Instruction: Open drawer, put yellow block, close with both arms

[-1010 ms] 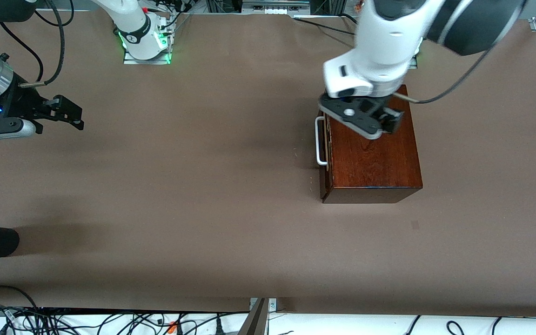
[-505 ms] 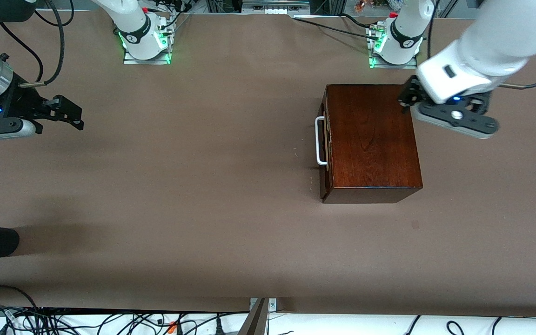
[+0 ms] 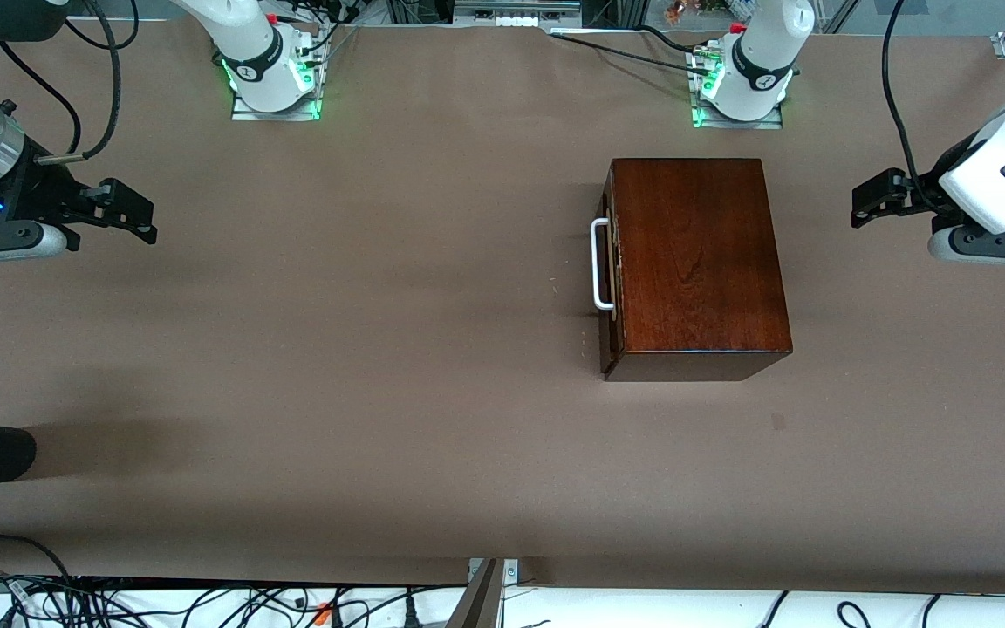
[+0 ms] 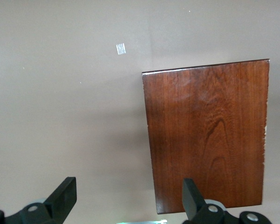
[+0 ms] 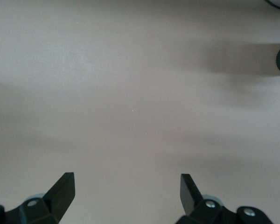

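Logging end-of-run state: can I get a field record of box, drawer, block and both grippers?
box: dark wooden box on the table, toward the left arm's end
drawer: shut; white handle faces the right arm's end
yellow block: not visible in any view
left gripper: open, empty, over bare table beside the box
right gripper: open, empty, over the table at the right arm's end

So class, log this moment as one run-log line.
drawer: shut in box | yellow block: not visible | left gripper: open, over table by box | right gripper: open, waiting over table
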